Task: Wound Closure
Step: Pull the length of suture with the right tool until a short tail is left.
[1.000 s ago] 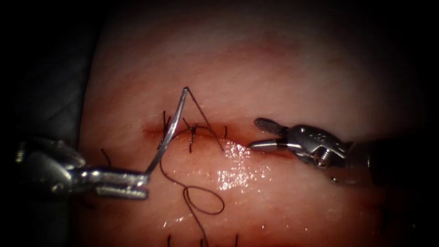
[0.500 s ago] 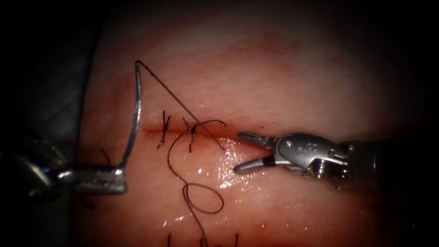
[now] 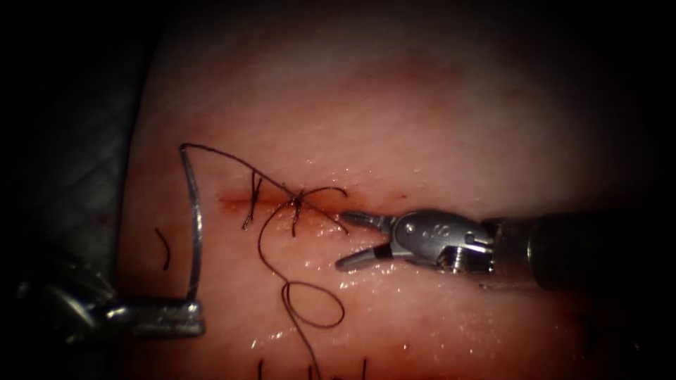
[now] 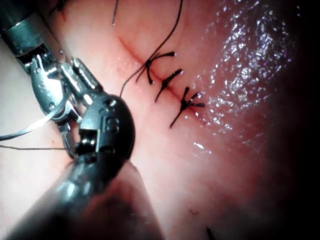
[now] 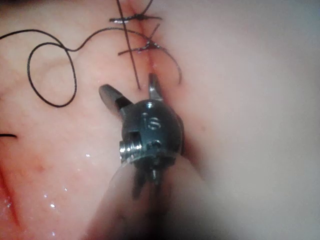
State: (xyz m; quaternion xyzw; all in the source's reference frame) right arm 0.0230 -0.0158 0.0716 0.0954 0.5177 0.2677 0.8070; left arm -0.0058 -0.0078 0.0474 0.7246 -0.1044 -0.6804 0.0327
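Note:
My left tool [image 3: 184, 309] is shut on the curved needle [image 3: 195, 232] near its pointed end, low and left of the cut [image 3: 282, 203]. The needle stands clear of the tissue [image 3: 422, 127], its tail end uppermost. From the tail the thread [image 3: 239, 163] runs right and down across two stitches [image 3: 296, 205] into the tissue by the cut. Beside that spot my right tool [image 3: 343, 241] is open and holds nothing. In the right wrist view the thread [image 5: 131, 55] ends between the open right tool [image 5: 131, 90]. The left tool [image 4: 62, 107] grips the needle [image 4: 25, 131] in the left wrist view.
A slack loop of thread [image 3: 313, 306] lies on the tissue below the cut, also seen as a loop [image 5: 47, 70] in the right wrist view. Short cut thread ends [image 3: 163, 248] lie at the left and along the lower edge. Wet shiny fluid [image 3: 366, 281] covers the tissue under the right tool.
The left tool has carried the needle left and downward, drawing the thread out longer and lower. The right tool has moved left along the cut, its jaws open throughout.

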